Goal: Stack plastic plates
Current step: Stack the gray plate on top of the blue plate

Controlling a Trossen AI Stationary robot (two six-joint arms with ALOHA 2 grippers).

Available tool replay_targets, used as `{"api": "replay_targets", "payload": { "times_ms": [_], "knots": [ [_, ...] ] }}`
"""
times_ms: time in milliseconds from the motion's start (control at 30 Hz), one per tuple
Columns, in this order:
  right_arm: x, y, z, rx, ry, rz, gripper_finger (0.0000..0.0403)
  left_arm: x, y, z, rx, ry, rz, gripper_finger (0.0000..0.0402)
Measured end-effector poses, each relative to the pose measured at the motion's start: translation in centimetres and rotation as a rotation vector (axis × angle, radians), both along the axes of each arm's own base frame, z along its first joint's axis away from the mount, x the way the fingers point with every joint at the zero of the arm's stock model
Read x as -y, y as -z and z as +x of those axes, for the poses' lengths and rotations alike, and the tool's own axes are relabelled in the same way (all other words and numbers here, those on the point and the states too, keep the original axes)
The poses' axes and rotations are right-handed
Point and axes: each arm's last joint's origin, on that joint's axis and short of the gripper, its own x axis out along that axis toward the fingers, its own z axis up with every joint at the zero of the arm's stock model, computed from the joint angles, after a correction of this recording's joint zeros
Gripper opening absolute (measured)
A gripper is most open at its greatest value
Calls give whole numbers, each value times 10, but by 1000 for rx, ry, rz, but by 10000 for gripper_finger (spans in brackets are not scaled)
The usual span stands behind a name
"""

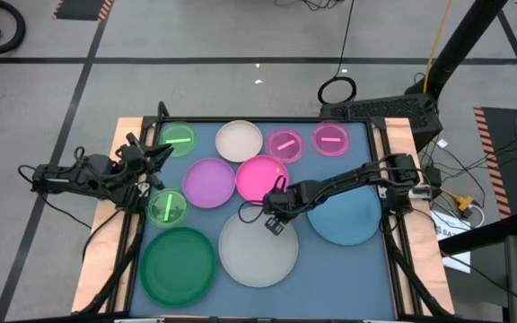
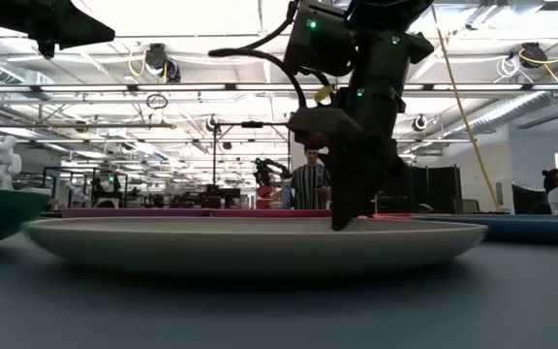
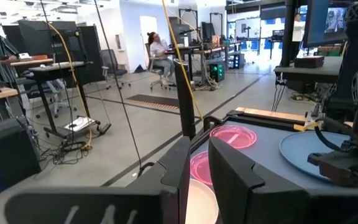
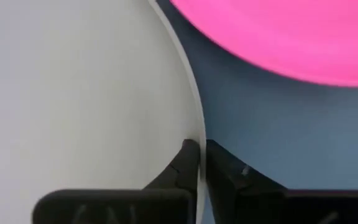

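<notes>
The table [image 1: 380, 260] carries the plates on a blue-grey top. Three large plates are seen along the near edge: a dark green plate [image 1: 179, 264] at the near left corner, a large white plate [image 1: 257, 251] at the near middle, and a blue plate [image 1: 346, 215] toward the right edge. Three medium plates lie behind them: a purple plate [image 1: 209, 182], a hot pink plate [image 1: 260, 177] just beside it, and a medium white plate [image 1: 239, 141] at the far edge. Four small translucent plates are noted: two green, one [image 1: 177, 139] at the far left corner and one [image 1: 167, 207] by the left edge, and two pink [image 1: 284, 144] [image 1: 330, 139] along the far edge.

The right arm is stretched from the right edge across the blue plate, wrist turned down. The right gripper [image 4: 199, 163] is pinched on the far rim of the large white plate, one finger inside, one outside. The left gripper [image 3: 197, 168] is held off the left edge, level, jaws nearly pressed together on nothing.
</notes>
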Motion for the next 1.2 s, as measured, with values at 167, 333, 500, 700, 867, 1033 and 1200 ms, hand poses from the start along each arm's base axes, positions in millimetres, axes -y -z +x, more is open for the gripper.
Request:
{"api": "replay_targets", "payload": {
  "times_ms": [167,333,500,700,867,1033,1200],
  "knots": [
    [0,-9,-2,20,-25,-3,5,0,-5,0,51,-1,6,67],
    [7,-41,-10,95,-51,-11,2,0,-16,-2,144,-6,25,67],
    [17,-77,-28,139,-69,-1,1,-1,-22,-3,189,-13,50,67],
    [30,-124,-69,146,-81,-19,1,0,-22,-3,177,-16,74,67],
    [42,-162,-113,175,-36,-24,1,0,-21,-2,160,-16,80,67],
    [56,-179,-161,67,122,-72,1,0,-21,-2,157,-16,81,67],
    [64,-180,-201,-132,291,-103,1,0,-21,-2,157,-16,81,67]
  ]
}}
